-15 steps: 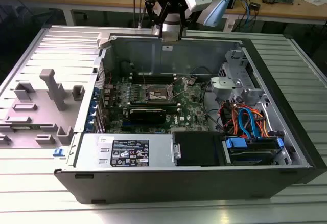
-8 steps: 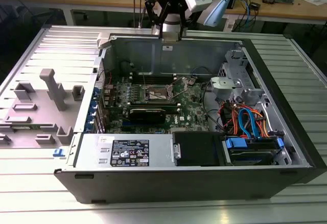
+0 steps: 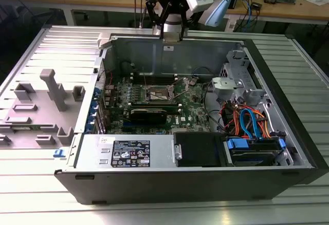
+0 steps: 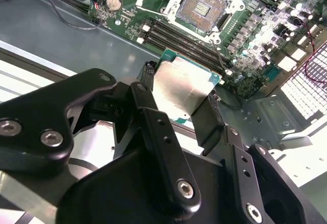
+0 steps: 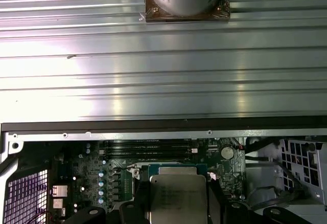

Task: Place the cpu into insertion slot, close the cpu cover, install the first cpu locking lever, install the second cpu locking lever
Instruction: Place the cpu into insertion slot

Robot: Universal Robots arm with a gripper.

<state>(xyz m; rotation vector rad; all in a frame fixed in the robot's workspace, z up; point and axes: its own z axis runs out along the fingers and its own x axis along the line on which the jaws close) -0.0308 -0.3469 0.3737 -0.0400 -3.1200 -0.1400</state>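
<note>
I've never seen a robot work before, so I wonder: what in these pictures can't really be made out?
- Exterior view: what the gripper grips is too small to tell, and so is the inside of the slot.
- Second wrist view: one edge of the cpu is hidden behind the gripper's black links.
- First wrist view: one end of the cpu is cut off by the picture's edge.

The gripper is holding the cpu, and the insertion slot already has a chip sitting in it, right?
No. The gripper does hold the cpu, but the insertion slot is empty: the second wrist view shows its bare contacts.
</note>
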